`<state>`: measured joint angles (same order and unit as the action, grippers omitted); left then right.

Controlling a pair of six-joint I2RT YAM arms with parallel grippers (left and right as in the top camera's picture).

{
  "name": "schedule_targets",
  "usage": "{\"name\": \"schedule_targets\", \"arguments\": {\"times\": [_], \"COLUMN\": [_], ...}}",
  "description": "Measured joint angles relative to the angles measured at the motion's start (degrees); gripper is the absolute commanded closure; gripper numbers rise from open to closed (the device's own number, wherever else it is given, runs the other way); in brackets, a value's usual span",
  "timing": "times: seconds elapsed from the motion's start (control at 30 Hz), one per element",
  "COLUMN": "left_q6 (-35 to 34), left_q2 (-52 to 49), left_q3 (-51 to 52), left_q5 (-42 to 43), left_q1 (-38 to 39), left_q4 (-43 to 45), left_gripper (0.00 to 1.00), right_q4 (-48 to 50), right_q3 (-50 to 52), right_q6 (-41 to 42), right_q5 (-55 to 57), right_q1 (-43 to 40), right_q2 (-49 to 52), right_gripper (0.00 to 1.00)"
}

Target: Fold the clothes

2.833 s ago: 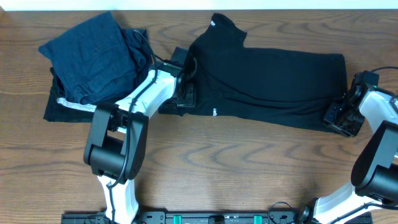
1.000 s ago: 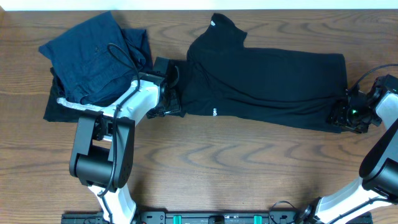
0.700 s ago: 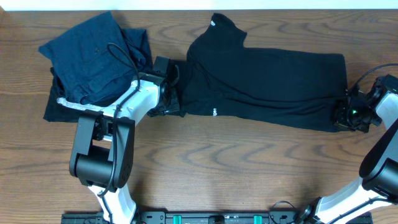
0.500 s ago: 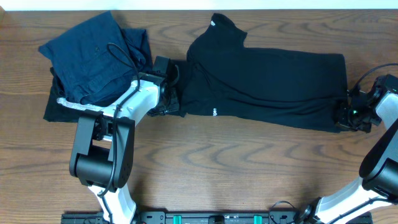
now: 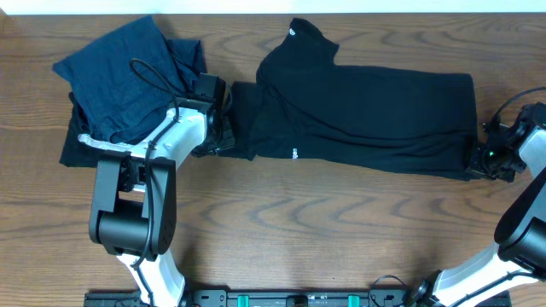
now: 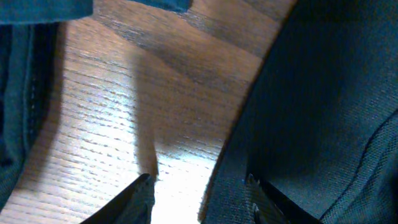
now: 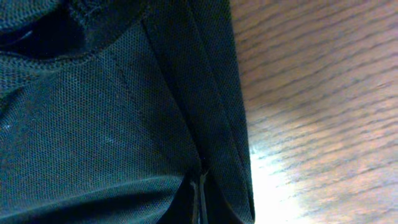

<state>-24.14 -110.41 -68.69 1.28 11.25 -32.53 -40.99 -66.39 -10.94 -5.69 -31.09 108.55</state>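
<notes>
Overhead, a dark-grained wooden table (image 5: 299, 222) fills the frame, and across its far half lies a black high-collared top (image 5: 367, 111), spread sideways with its collar toward the back edge and its body running out to the robot's right. To its left, well clear of the collar, sits a heap of navy blue garments (image 5: 119, 72), stacked on a black folded piece (image 5: 81, 152) with a silvery-white stripe along its near edge. The white-and-black left arm (image 5: 141, 196) reaches up from the front rail to the top's left edge; the right arm (image 5: 525, 213) bends in from the right to the top's near right corner. The left gripper (image 5: 223, 128) sits at the fabric's left margin, just beside the navy heap. In the left wrist view, the left gripper (image 6: 199, 190) has its jaws standing apart, one fingertip over bare wood, the other over black cloth, the top's edge (image 6: 298, 106) running between them. In the right wrist view, the right gripper (image 7: 199, 193) is closed tight, pinching the hemmed edge of the top (image 7: 124, 124) beside the wood. A white neck label (image 5: 291, 32) shows at the collar, and a small white logo print (image 5: 293, 154) marks the near edge.
</notes>
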Motion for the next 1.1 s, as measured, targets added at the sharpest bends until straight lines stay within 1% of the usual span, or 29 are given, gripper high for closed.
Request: {"name": "schedule_targets", "arguments": {"times": [0.17,0.47,0.5,0.53,0.6,0.63,0.9,1.1], "left_q6": [0.0,0.0,0.0,0.0,0.2,0.3,1.5,1.9], "left_q2": [0.0,0.0,0.0,0.0,0.0,0.0,0.0,0.0], "left_q3": [0.0,0.0,0.0,0.0,0.0,0.0,0.1,0.0], "left_q5": [0.0,0.0,0.5,1.2,3.1,3.7,5.7,3.6], "left_q1": [0.0,0.0,0.0,0.0,0.0,0.0,0.0,0.1], "left_q4": [0.0,0.4,0.4,0.4,0.6,0.8,0.2,-0.7], "left_gripper": [0.5,0.5,0.51,0.61,0.89,0.94,0.94,0.94], "right_q4": [1.6,1.8,1.8,1.8,1.9,1.9,1.9,1.9], "right_q3": [0.0,0.0,0.0,0.0,0.0,0.0,0.0,0.0], "right_q6": [-0.1,-0.1,-0.1,-0.1,-0.1,-0.1,-0.1,-0.1], "right_q5": [-0.1,-2.8,-3.0,-3.3,-3.9,-4.1,-4.9,-5.0], "right_q1": [-0.4,-1.6,-1.6,-1.6,-1.6,-1.6,-1.6,-1.6], "right_q2": [0.0,0.0,0.0,0.0,0.0,0.0,0.0,0.0], "right_gripper": [0.99,0.99,0.99,0.99,0.99,0.99,0.99,0.99]}}
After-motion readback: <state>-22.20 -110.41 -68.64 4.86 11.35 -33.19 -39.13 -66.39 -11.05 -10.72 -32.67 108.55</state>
